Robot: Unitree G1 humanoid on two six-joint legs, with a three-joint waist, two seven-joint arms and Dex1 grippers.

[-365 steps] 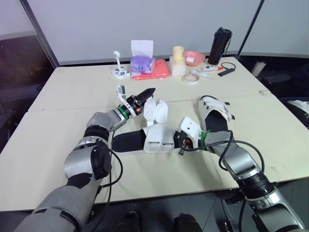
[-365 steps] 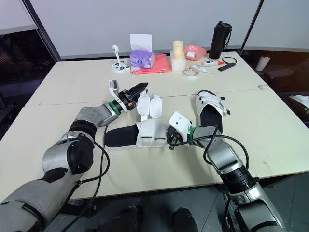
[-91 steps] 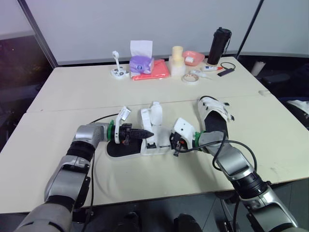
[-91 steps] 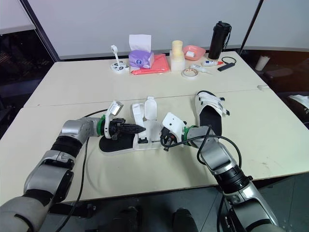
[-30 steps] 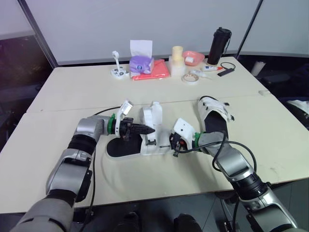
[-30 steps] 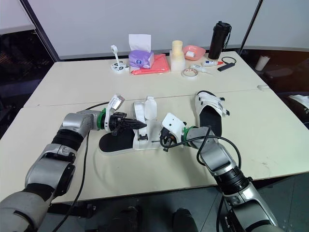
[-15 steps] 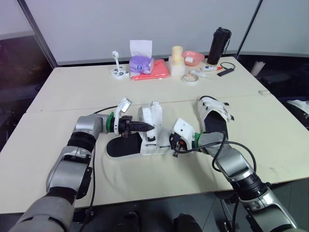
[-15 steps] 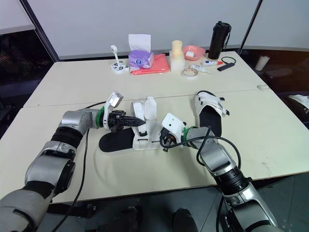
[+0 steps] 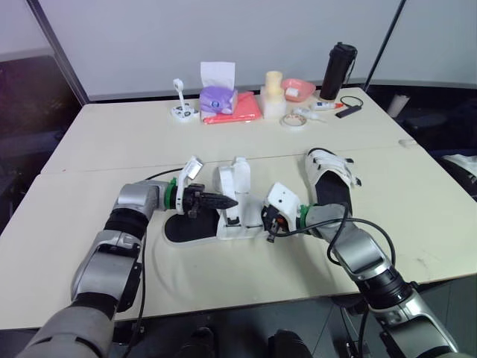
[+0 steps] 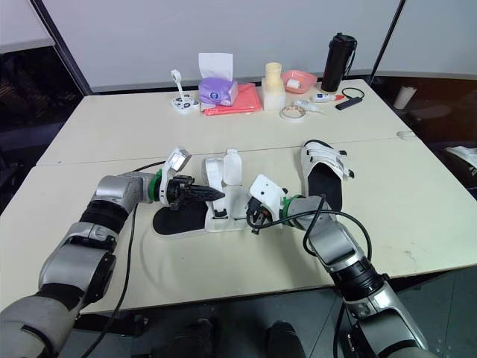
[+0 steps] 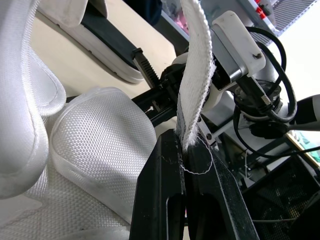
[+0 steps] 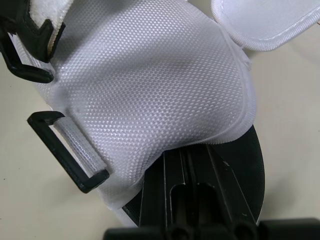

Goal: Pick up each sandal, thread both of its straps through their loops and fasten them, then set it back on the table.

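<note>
Strap point(image 11: 196, 75) pinched tight in the closed left gripper point(image 11: 184, 146) stands raised, likely for steering toward a loop point(image 12: 67, 152). The right gripper point(image 9: 269, 221), closed with its tips in the sandal point(image 9: 182, 228) under its upper, seems to steady it.

**Near sandal** point(image 9: 195, 227): black sole, white mesh upper. Lies flat at the front middle of the desk point(image 9: 112, 142), lengthwise across it, unfastened. Its padded straps point(image 9: 240, 177) stand upright from the upper. A narrow webbing strap point(image 11: 196, 75) is pinched between the jaws of the left gripper point(image 9: 227, 200). A black rectangular loop point(image 12: 67, 152) juts from the upper's edge, unthreaded.

**Far sandal** point(image 9: 328, 179): same make. Lies flat on the desk to the right, apart from the first, with its straps lying across the upper.
</note>
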